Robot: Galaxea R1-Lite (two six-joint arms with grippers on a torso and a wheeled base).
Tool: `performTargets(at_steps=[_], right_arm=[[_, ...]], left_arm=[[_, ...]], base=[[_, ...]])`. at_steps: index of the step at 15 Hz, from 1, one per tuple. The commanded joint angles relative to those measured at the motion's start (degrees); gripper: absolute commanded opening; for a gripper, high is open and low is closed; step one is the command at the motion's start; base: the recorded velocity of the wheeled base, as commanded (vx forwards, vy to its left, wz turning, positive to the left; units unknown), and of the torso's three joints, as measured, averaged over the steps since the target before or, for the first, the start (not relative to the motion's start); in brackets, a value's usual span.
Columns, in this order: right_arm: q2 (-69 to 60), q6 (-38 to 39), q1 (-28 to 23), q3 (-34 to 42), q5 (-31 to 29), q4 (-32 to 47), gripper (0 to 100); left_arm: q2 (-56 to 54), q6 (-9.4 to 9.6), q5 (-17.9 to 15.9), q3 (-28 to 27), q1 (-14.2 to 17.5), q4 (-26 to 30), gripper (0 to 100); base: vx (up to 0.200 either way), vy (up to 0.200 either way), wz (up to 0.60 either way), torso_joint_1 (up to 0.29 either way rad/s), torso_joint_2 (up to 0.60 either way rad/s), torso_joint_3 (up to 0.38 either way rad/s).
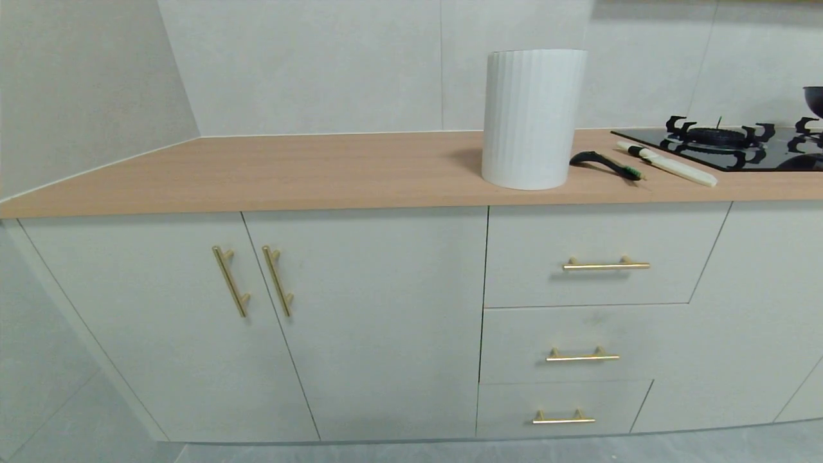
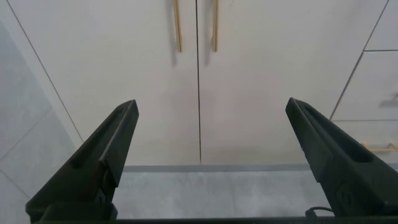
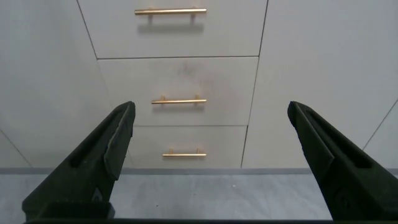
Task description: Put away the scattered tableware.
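**Two utensils loose on the counter, both claws spread wide by the cabinets**

On the wood-grain counter, flat and matte with a square front edge: one tall white cylinder, upright, its wall ribbed in fine vertical flutes. Just beside it, toward the hob: two pieces of tableware, lying flat, near each other but apart.

- One black utensil, curved, broad at the end nearest the cylinder, narrowing to a slim handle with a green tip.
- One cream-coloured utensil, long, straight and smooth, ringed by a single dark band, lying along the hob's front edge; touching it or not, cannot tell.

Set into the counter: one glossy black glass hob with black burner grates, prongs upturned. At the far edge, part of a dark round pot. Behind, a wall of large pale tiles.

Below the counter, all in plain pale panels:

- Two cabinet doors, each with one thin brass bar handle set upright.
- Three drawers, stacked, each with one brass bar set level.

Left claw: two dark tapered fingers held far apart, empty, facing the seam between the two doors, above a grey floor. Right claw: likewise wide and empty, facing the three drawers.
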Motion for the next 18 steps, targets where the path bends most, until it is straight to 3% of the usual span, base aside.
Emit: performTargets(at_steps=[1,18], right_arm=[[0.1,0.0,0.0,0.0,0.0,0.0,100],[0.4,-0.1,0.0,-2.4,-0.1,-0.4,100]], left_arm=[[0.0,0.04,0.0,0.0,0.0,0.0,100],[0.0,0.04,0.0,0.0,0.0,0.0,100]], base=[[0.000,-0.200,0.00,0.007,0.00,-0.002],[0.000,0.000,0.00,0.000,0.00,0.000]])
